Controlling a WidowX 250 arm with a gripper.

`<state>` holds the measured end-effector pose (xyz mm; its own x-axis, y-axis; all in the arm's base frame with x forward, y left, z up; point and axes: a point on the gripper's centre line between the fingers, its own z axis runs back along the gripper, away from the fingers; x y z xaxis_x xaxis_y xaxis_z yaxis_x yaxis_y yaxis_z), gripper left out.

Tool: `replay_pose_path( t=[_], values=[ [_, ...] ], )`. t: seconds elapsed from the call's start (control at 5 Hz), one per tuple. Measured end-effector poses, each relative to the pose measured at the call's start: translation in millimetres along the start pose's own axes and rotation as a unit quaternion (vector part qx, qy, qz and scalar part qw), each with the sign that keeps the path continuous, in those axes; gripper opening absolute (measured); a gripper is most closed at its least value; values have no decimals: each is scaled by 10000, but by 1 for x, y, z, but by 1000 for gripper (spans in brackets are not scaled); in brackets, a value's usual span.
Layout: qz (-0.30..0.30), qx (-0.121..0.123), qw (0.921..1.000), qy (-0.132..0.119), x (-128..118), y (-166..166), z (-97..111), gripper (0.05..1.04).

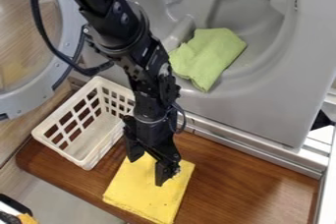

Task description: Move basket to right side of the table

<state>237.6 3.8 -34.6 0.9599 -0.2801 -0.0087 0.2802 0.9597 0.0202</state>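
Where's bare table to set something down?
Biggest patch: table between yellow cloth, metal rail and the table's right end. Smaller: the strip between basket and near edge. Crowded: over the cloth, where the gripper hangs, jaws apart, with the basket close on the left.

I'm looking at a black robot arm (pixel 152 66); round grey screws (pixel 125 18) are dotting its chunky joints, a pale marking (pixel 164 69) is standing out, and black cables (pixel 35 7) are looping off its sides.
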Motion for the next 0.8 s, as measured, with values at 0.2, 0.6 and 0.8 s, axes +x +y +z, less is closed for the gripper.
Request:
replay_pose_path(
  t=[0.2, 0.6, 0.8],
  values=[
    [16, -46, 9999, 91, -3, -2, -4, 999],
    [-41, -176, 9994, -292, 6, 4, 31, 999],
    [48, -86, 9979, -636, 11, 19, 57, 999]
  ],
)
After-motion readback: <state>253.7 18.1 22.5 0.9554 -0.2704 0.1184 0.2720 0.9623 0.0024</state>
